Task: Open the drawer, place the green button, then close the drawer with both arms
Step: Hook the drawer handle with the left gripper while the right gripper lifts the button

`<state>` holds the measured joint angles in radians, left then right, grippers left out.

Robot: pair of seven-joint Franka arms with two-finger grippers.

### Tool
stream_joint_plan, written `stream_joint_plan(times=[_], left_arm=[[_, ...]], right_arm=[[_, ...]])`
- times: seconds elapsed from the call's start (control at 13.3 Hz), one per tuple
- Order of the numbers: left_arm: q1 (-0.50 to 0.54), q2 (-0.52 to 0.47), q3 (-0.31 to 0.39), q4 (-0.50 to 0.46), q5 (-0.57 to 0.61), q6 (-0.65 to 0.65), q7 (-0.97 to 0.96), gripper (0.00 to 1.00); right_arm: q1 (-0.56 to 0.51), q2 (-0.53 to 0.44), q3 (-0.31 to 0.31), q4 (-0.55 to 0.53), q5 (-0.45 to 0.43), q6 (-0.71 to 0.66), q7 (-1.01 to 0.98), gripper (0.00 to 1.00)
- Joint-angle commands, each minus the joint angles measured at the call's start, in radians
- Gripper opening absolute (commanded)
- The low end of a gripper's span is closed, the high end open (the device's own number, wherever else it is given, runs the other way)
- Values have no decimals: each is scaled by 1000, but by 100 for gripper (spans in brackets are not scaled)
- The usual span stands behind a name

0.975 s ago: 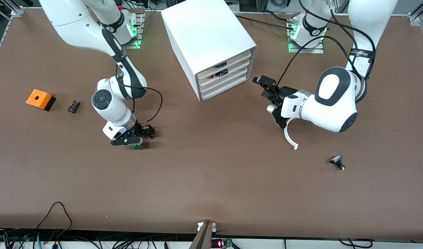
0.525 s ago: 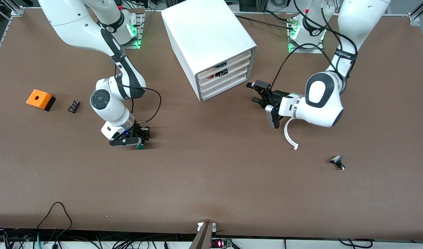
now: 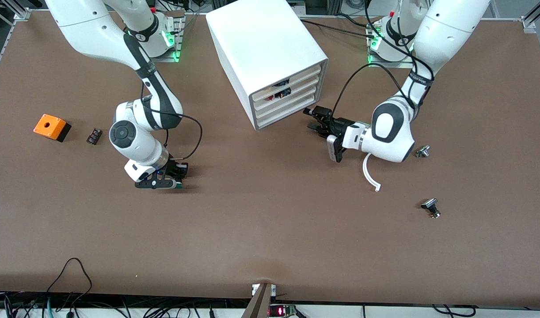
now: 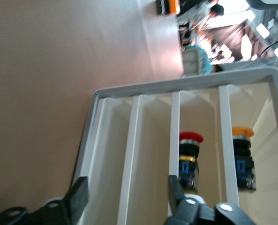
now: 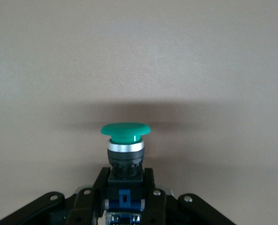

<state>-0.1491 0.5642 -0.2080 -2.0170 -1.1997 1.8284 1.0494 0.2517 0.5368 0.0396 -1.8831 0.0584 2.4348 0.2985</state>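
Button (image 5: 125, 154) base hidden between right hand (image 5: 124, 206) fingers.

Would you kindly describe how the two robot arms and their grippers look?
Both arms are glossy white with rounded joints, dark grey joint caps and looping black cables. The left gripper and right gripper are black with two fingers. Green lights glow at both bases.

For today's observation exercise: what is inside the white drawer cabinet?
In the cabinet, the left wrist view shows a red-capped push button and a yellow-capped one in neighbouring upper drawers. The two lower drawers' contents cannot be seen.
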Motion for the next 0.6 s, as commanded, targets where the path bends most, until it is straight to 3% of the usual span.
stream_joint_plan(times=[0.0, 0.15, 0.53], left_arm=[[-24, -3, -25, -81, -109, 57, 75, 52], [-62, 2, -34, -110, -116, 92, 75, 43], [-81, 2, -54, -144, -127, 123, 77, 39]], right_arm=[[8, 0, 8, 180, 9, -242, 137, 0], [9, 28, 8, 298, 6, -380, 187, 0], [50, 89, 9, 517, 3, -575, 474, 0]])
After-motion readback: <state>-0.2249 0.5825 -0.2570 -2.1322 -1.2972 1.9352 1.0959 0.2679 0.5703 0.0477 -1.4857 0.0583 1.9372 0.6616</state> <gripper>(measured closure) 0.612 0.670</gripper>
